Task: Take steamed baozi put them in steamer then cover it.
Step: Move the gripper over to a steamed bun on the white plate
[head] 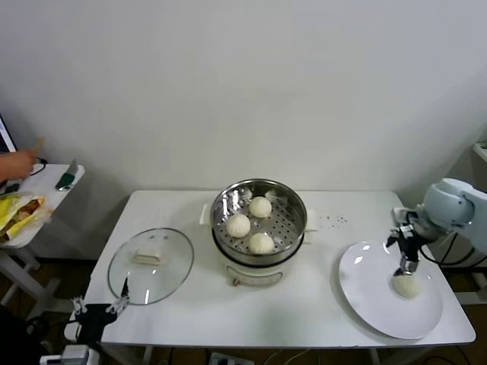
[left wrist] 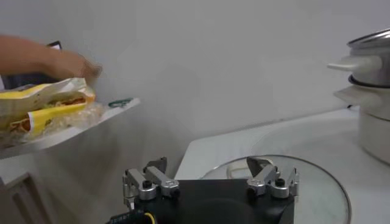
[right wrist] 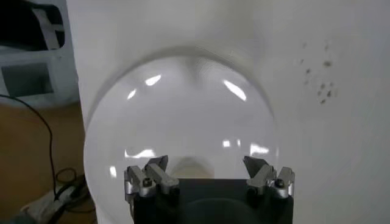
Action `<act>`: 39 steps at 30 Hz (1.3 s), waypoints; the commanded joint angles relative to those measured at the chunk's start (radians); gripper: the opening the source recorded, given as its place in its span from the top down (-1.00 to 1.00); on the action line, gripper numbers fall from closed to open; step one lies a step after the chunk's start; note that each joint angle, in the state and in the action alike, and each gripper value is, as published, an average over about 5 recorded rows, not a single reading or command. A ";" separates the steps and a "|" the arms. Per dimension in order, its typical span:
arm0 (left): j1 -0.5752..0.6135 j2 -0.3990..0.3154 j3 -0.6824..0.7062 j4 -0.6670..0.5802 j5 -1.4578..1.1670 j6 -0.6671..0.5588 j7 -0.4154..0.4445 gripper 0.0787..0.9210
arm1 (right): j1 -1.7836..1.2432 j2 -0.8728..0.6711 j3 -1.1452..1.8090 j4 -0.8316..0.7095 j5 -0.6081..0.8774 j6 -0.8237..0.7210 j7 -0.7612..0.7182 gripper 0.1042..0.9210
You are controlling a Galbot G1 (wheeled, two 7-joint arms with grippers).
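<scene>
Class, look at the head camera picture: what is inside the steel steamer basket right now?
Three steamed baozi lie on the perforated floor of the uncovered steamer. Floor holes show around them; what lies below the floor is hidden.

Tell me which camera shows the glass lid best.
The head view: the whole glass lid lies flat on the table left of the steamer, handle up. The left wrist view shows only part of it behind the open left gripper. The right wrist view shows none.
</scene>
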 commanded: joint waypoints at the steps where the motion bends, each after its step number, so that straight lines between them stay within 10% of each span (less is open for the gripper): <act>1: 0.001 -0.013 0.004 0.000 0.015 0.002 0.002 -0.77 | -0.320 -0.027 0.247 -0.131 -0.200 0.049 -0.024 -0.76; 32: 0.028 -0.011 -0.010 -0.009 0.020 -0.010 0.000 -0.77 | -0.312 0.130 0.236 -0.237 -0.207 0.060 -0.002 -0.76; 39: 0.031 -0.013 -0.014 -0.014 0.020 -0.006 -0.001 -0.77 | -0.303 0.105 0.232 -0.221 -0.184 0.061 0.002 -0.50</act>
